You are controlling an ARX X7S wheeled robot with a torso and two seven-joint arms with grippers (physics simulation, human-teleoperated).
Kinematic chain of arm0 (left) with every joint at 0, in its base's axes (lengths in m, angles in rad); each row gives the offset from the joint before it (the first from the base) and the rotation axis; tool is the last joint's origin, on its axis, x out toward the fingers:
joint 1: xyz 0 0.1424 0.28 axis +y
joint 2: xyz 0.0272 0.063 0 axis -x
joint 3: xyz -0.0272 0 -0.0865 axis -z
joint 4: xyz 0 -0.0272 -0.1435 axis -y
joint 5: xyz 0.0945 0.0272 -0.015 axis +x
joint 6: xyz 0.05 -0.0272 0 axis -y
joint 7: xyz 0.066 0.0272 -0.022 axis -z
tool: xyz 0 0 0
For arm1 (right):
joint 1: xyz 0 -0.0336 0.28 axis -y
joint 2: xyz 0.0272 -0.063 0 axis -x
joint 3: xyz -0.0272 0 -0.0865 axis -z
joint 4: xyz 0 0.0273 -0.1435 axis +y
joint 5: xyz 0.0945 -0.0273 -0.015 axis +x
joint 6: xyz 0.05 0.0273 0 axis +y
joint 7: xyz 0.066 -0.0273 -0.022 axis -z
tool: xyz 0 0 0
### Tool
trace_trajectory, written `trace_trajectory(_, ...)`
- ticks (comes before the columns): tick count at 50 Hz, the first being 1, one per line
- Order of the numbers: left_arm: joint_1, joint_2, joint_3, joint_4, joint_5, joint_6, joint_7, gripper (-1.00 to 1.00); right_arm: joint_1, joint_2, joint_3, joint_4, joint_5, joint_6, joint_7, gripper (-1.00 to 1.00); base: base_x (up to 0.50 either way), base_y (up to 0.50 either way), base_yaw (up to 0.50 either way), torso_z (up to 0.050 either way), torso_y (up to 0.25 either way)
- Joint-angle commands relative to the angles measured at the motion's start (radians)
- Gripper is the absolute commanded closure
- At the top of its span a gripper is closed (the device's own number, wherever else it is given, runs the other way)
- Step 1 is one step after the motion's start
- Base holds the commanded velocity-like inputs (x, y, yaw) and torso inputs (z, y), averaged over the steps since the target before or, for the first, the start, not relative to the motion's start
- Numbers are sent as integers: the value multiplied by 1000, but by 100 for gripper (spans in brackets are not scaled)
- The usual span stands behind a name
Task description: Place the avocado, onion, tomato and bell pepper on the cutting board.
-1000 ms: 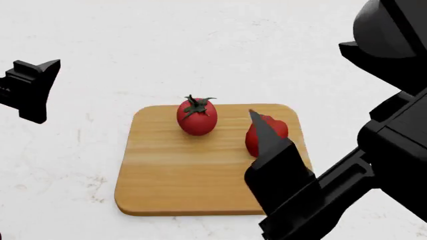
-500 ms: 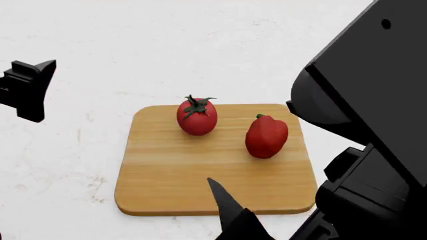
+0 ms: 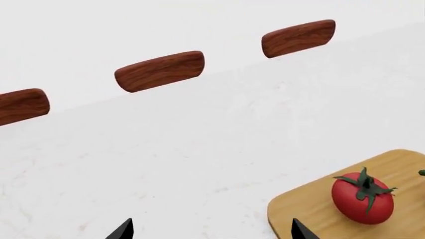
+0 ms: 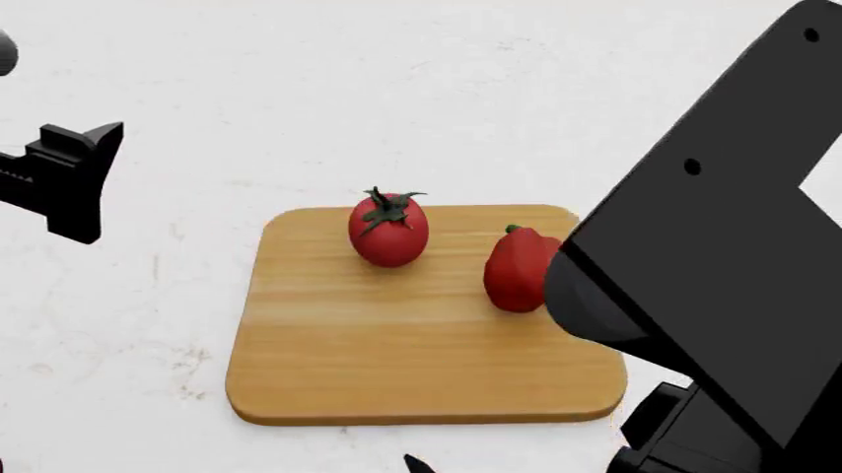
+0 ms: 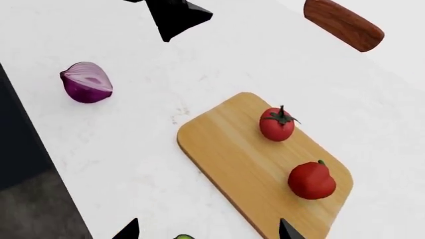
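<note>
Head view: nearest of all, the right arm [image 4: 717, 286] fills the lower right as a big black block, and only one fingertip of the right gripper [image 4: 418, 463] pokes up at the bottom edge. In the right wrist view its two fingertips sit well apart at the bottom of the picture with nothing between them, so that gripper is spread. Just between those tips a sliver of green shows [image 5: 184, 237], possibly the avocado, though too little of it is visible to be sure.

Beyond the arm, the cutting board [image 4: 382, 345] lies flat on the white desk [image 4: 394, 89]. On the board's far half the tomato [image 4: 388, 229] stands upright with its leafy top up. To its right, apart from it, the bell pepper [image 4: 518, 268] sits near the board's right edge, partly hidden by the right arm.

Off the board, the onion [image 5: 87, 82] rests on the bare desk, cut face up, well apart from the board and close to the desk's edge.

At the left edge the left gripper [image 4: 69, 177] hangs above the desk, away from the board; in the left wrist view its fingertips are wide apart and empty. Farthest back, three brown wooden bars [image 3: 160, 71] float in a row against the white background.
</note>
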Motion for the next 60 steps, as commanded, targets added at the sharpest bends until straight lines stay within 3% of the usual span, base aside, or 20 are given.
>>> trace_trajectory(1,2,9,2,-5,8,-3,3,-100,-1,22,-41,-10,27,12,18,-100,0,0,0,0,0)
trace_trajectory(13,-3,15,0,-9,13,-7,6,-100,24,53,-81,-27,73,24,49,-100,0,0,0,0,0)
trace_trajectory(30,11,5,-3,3,18,1,-6,-100,-248,62,33,-57,-199,6,-121,-100,0,0,0,0,0)
trace_trajectory(60,9,-4,-13,9,17,-4,-15,-100,-453,33,57,-80,-385,-48,-246,-100,0,0,0,0,0)
